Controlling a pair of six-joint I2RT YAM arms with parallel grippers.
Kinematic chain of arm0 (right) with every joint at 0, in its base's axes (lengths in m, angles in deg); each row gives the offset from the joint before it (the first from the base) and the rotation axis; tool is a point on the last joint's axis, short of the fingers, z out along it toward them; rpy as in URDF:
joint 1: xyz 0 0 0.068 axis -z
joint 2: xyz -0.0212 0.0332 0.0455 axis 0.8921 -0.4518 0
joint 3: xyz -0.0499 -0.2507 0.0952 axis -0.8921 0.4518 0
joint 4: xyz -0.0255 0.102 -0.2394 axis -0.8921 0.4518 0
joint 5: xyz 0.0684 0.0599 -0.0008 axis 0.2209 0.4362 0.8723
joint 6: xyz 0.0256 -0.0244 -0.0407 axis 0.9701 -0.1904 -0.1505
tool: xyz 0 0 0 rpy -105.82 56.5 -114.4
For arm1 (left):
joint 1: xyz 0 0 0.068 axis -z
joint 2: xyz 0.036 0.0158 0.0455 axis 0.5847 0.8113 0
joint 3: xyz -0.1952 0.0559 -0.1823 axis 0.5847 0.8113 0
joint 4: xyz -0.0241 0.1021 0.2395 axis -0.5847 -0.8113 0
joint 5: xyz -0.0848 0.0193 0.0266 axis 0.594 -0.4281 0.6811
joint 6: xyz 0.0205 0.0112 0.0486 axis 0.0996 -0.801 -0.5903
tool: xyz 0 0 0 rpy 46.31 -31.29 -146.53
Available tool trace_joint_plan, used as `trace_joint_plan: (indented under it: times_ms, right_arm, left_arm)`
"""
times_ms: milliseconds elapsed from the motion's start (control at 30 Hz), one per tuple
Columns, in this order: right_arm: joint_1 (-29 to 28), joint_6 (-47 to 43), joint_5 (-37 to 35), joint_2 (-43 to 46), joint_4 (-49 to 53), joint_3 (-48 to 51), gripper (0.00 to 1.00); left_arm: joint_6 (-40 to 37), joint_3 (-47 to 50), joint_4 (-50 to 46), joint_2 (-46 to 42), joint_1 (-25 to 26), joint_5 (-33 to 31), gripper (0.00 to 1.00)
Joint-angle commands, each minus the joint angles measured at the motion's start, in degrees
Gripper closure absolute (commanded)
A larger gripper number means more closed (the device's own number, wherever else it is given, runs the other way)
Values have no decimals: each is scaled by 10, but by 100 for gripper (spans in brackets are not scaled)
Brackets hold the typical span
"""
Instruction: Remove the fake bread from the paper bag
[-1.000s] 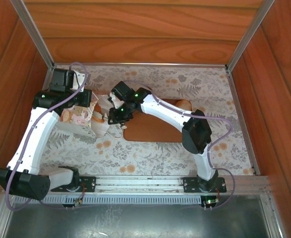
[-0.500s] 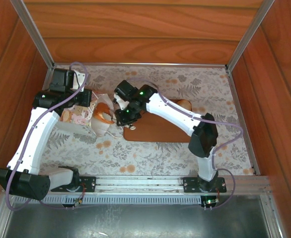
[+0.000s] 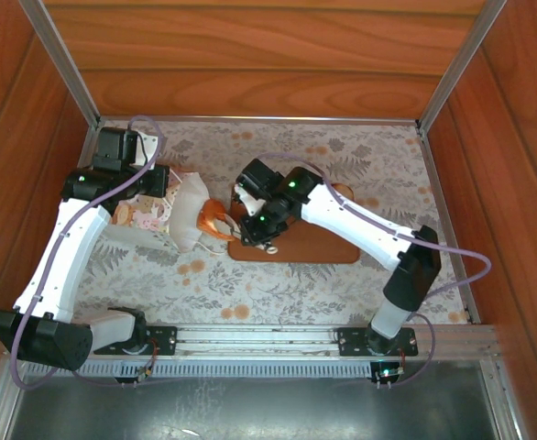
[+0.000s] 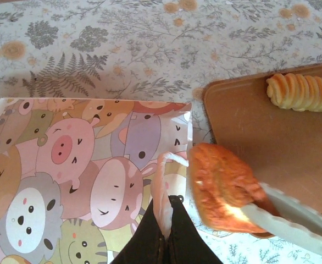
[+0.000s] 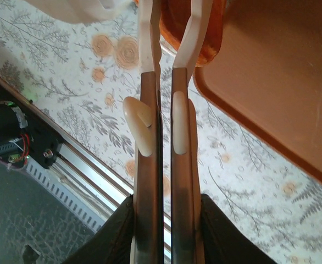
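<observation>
The paper bag (image 3: 147, 213) lies on its side, printed with cartoon animals (image 4: 67, 181), its white mouth toward the tray. My left gripper (image 4: 169, 234) is shut on the bag's white cord handle (image 4: 164, 181) at the mouth; it also appears from above (image 3: 165, 183). My right gripper (image 5: 166, 220) is shut on a pair of tongs (image 5: 161, 137). The tongs' white tips (image 4: 293, 220) pinch an orange-brown piece of fake bread (image 4: 224, 192) just outside the bag mouth, over the tray's left edge (image 3: 215, 223). A ridged roll (image 4: 304, 92) lies on the tray.
The flat brown tray (image 3: 314, 243) sits mid-table on a floral cloth (image 3: 369, 151), with the roll (image 3: 339, 192) at its far right corner. Wooden walls close in the back and sides. A metal rail (image 3: 268, 341) runs along the near edge.
My right arm has drawn back to the right, carrying the tongs and the bread out of the bag mouth to the tray's edge. The left gripper has kept its hold.
</observation>
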Motion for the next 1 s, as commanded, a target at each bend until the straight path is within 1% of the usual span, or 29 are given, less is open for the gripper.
trace_joint_plan:
  times_ms: [0,167,267,367,600,800,900,967]
  right_arm:
    - [-4,18,-32,65,15,19,73]
    - [10,42,-83,119,10,67,73]
    - [33,46,-86,135,-7,99,74]
    - [56,40,-89,131,-25,120,74]
    - [90,-4,-84,60,-68,113,73]
    - [92,-70,-85,-22,-58,69,72]
    - [93,-85,-95,-50,-53,56,72]
    - [94,-92,-98,-60,-51,51,71]
  left_arm:
    - [8,3,17,-10,5,-25,100]
    - [11,8,22,-11,5,-28,100]
    - [11,8,24,-13,5,-31,100]
    - [10,11,25,-17,5,-34,100]
    - [-2,15,26,-26,4,-14,100]
    - [-10,27,26,-44,4,-10,100]
    - [-14,29,26,-48,4,-15,100]
    - [-15,30,26,-50,4,-20,100]
